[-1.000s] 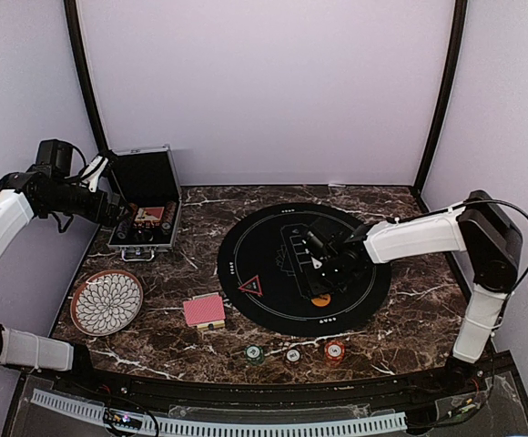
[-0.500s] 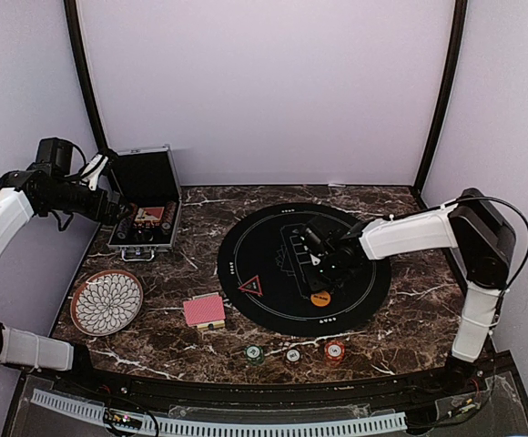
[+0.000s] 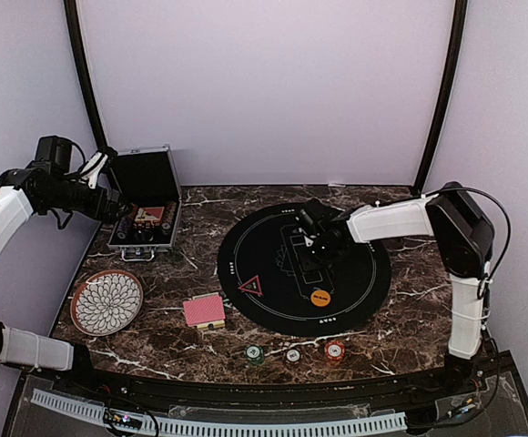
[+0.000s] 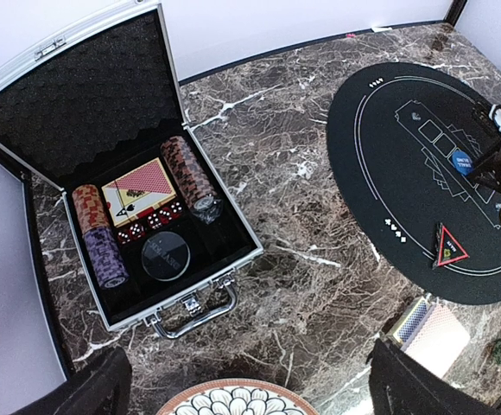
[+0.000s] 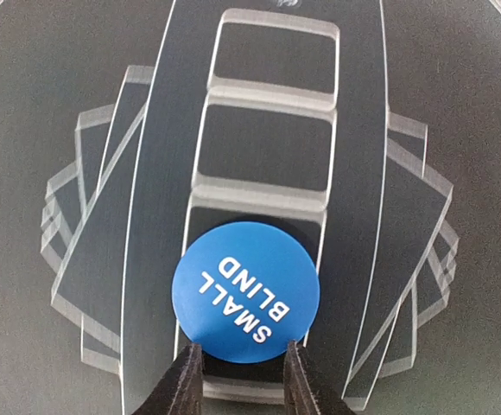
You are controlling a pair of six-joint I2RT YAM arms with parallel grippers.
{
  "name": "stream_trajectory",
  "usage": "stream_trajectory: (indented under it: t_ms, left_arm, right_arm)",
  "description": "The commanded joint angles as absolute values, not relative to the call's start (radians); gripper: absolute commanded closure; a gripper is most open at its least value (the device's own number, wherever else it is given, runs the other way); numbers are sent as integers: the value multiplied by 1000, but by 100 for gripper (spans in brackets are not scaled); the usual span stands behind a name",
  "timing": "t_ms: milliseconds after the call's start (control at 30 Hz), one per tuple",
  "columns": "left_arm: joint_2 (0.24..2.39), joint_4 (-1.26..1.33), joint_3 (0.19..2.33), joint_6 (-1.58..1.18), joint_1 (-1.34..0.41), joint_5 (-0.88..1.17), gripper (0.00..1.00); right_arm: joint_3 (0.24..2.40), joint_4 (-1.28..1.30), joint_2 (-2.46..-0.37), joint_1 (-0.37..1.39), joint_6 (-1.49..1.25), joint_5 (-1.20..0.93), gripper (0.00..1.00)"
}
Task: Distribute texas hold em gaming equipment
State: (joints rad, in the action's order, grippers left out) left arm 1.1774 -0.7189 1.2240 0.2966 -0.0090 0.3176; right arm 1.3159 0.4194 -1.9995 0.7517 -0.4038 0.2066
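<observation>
On the mat (image 5: 466, 95), half-open right jaws flank blue "SMALL BLIND" disc (image 5: 245, 292), grip unclear; left jaws gape.

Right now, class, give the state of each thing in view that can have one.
Case: open, lid up.
Left gripper: open, empty.
Blue disc: flat on the mat, lettering up.
Right gripper: tips at the blue disc's edge, grip unclear.
Orange disc: flat on the mat.
Cards: stacked, backs up.
Plate: empty.
</observation>
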Motion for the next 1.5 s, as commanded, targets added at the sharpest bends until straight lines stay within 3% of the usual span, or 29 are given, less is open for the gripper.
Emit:
stream_trajectory:
  t_ms: [0,567,733,800,933,1100,1233,1467]
  left_arm:
    - [1173,-757,1256,316,-3,338,1]
    - [1164,-781,1226,331,-3,362,1]
    - [1168,-787,1216,335,-3,367,1]
    - [1170,-788,1212,336,-3,367,1]
    - [1172,-789,1209,337,-3,372,1]
    - [1171,-795,1209,341,-3,378,1]
    - [1173,-798,1208,346,-3,383,1]
    - [1180,-798,1211,342,-3,398,1]
  right_arm:
    - [1428,386,-2083,695,-363,211,67]
    - [1901,433,-2398,594,-280,141,68]
    - [1966,452,-2433,580,-262,152,68]
    - [1958,455,-2413,580,-248,155,63]
    - [1832,428,-2289,595,-222,150,46]
    - [1542,378,-2056,656,-221,148,35]
    - [1265,363,-1857,735,-287,112,34]
    - [1073,368,-1749,839,-356,129,38]
